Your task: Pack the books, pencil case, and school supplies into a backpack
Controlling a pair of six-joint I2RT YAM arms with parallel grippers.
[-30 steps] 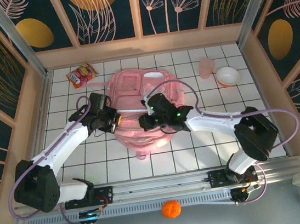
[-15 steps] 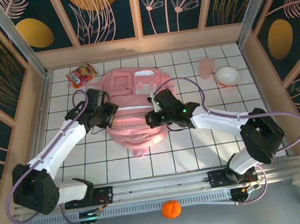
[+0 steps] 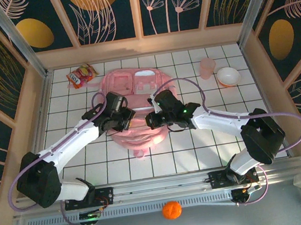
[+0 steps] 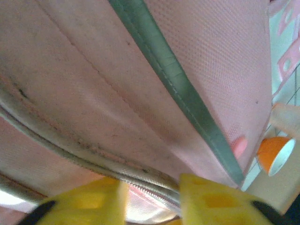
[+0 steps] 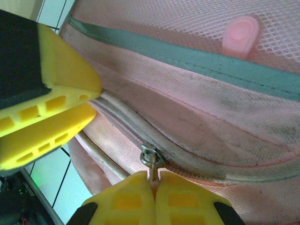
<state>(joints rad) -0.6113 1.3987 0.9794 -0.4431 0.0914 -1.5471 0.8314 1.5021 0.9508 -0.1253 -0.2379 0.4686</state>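
The glossy pink backpack (image 3: 137, 95) lies flat mid-table. My right gripper (image 3: 152, 119) (image 5: 154, 180) is at its near right rim, shut on the metal zipper pull (image 5: 151, 157). My left gripper (image 3: 123, 119) (image 4: 152, 187) is at the near left rim. Its yellow fingers (image 4: 211, 199) are closing on the zipper edge (image 4: 154, 180), which runs between them. In the right wrist view the left gripper's fingers (image 5: 56, 84) are closing on that same rim beside the zipper. A teal trim strip (image 5: 187, 56) crosses the pink mesh. Books, pencil case and school supplies are out of view.
A red-orange snack bag (image 3: 81, 75) lies at the back left. A pink cup (image 3: 207, 68) and a white bowl (image 3: 228, 76) with an orange outer side stand at the back right. Wooden walls fence the tiled table (image 3: 200, 150). An orange ball (image 3: 171, 210) sits below the rail.
My left gripper let go, moved right along the backpack's near rim toward the right gripper, and began closing on the zipper edge. The backpack settled flatter. The right gripper kept hold of the pull.
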